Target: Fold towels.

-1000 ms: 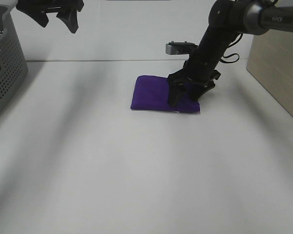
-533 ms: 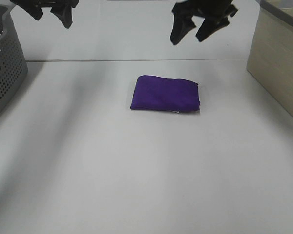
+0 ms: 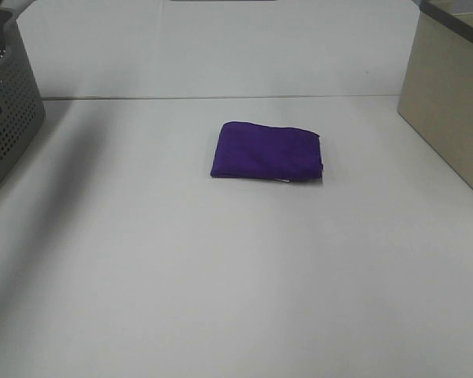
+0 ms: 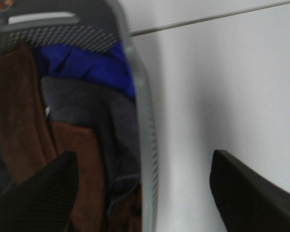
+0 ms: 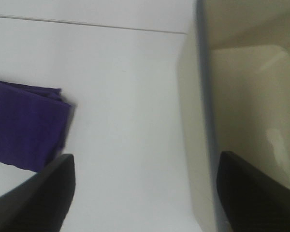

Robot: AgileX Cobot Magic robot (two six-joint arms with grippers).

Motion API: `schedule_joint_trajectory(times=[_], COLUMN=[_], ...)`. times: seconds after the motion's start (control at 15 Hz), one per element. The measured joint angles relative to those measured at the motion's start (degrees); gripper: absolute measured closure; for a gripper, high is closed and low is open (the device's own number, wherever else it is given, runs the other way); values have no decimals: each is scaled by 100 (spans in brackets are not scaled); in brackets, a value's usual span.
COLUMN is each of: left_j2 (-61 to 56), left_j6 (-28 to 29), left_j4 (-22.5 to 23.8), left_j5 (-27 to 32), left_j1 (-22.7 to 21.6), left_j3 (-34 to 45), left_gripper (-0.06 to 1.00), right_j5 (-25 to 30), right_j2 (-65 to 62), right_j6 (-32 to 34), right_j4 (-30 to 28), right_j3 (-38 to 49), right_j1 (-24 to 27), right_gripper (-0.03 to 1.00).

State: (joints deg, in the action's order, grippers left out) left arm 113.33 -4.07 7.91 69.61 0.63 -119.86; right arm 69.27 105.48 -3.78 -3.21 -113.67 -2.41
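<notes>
The towel, deep purple, lies folded into a flat rectangle on the white table, a little behind its middle. Nothing touches it. A bit of white tag peeks out at its near edge. In the exterior high view neither arm shows. The right wrist view has the towel off to one side, with my right gripper open above bare table between it and the beige box. My left gripper is open too and hangs over the rim of the grey basket, nothing between its fingers.
A grey perforated basket stands at the table's left edge; inside the basket lie brown, blue and dark grey cloths. A beige open box stands at the right edge, and the box's inside looks bare.
My right gripper has lifted off the purple towel and gone up out of the exterior high view. The left arm has left that view too. The towel has stayed put.
</notes>
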Motion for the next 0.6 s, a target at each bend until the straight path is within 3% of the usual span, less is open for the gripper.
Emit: schedule_joint_trajectory(times=[0.13,0.27,0.47,0.6], left_j2=[-1026,-2292,-4595,-5747], left_j6=[40,183,246,264], left_j4=[-109,-120,-115,-115], left_j5=[0,-143,-837,-1026], left_j1=[-470,-751,-842,-842], left_j3=[1089,2315,4200,5185], left_gripper=[24,24,24,24], right_j5=[0,11,63,-109], right_j2=[-1134,-2521,-5128,-6612], right_j6=[29,46,378,441], right_j4=[-23,0,52,-132], right_j3=[1324,2744,4910,5804], right_j1=[395,447,447,447], right_gripper=[19,16,13,13])
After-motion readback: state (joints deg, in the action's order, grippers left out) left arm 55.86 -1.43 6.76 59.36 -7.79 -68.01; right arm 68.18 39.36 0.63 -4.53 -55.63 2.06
